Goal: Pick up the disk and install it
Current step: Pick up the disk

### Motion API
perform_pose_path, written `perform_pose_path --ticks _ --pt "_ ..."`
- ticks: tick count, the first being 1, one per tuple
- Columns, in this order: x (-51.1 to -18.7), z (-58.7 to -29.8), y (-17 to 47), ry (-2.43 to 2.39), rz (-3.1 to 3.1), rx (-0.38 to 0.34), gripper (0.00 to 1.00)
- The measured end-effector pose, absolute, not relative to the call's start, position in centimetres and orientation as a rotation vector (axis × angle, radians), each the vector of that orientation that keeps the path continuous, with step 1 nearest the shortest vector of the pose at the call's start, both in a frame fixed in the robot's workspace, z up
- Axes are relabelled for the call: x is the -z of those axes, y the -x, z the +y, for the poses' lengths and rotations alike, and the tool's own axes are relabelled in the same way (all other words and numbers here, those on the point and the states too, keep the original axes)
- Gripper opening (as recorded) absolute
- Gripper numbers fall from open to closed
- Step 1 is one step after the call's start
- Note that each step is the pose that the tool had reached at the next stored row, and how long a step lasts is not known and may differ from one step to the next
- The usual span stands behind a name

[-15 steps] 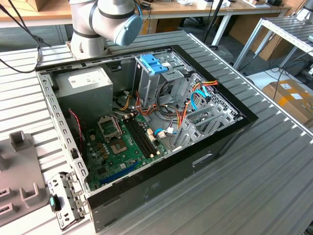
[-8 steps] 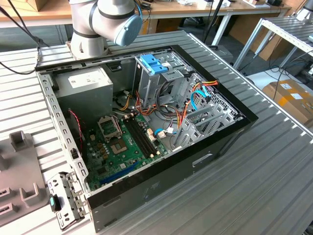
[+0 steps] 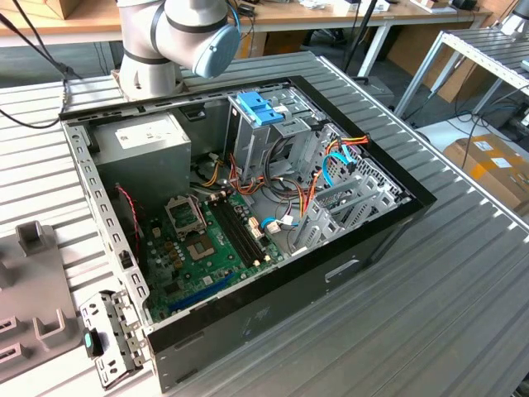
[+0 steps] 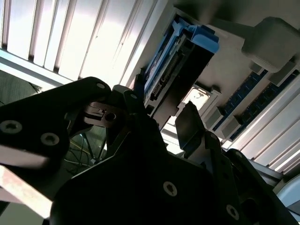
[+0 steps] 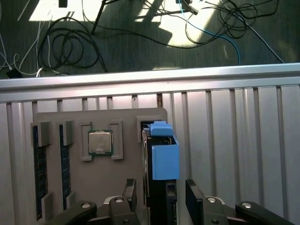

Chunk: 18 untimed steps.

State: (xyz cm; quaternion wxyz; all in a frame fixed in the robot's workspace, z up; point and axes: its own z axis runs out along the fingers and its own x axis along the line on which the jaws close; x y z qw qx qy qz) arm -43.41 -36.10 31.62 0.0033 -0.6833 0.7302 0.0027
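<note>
In the exterior view, the open computer case [image 3: 273,322] lies on the slatted table [image 3: 463,298]; loose cables [image 3: 339,153] crowd its drive cage [image 3: 248,141], and I judge they could snag the disk on entry.

In the first wrist view, the disk [image 5: 161,154] stands on edge in a slot of the grey tray [image 5: 103,183], beside a processor [image 5: 100,142]; the gripper [image 5: 161,187] straddles it, fingers [image 5: 193,197] apart, not clamped.

In the second wrist view, the disk looks close to one finger; an off-centre squeeze might tilt it and jam it in the slot.
</note>
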Motion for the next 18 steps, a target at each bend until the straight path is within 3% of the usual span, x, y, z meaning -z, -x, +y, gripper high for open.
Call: perform_pose_path --ticks 18 --pt "-30.45 -35.96 43.42 2.14 2.287 -0.013 0.54"
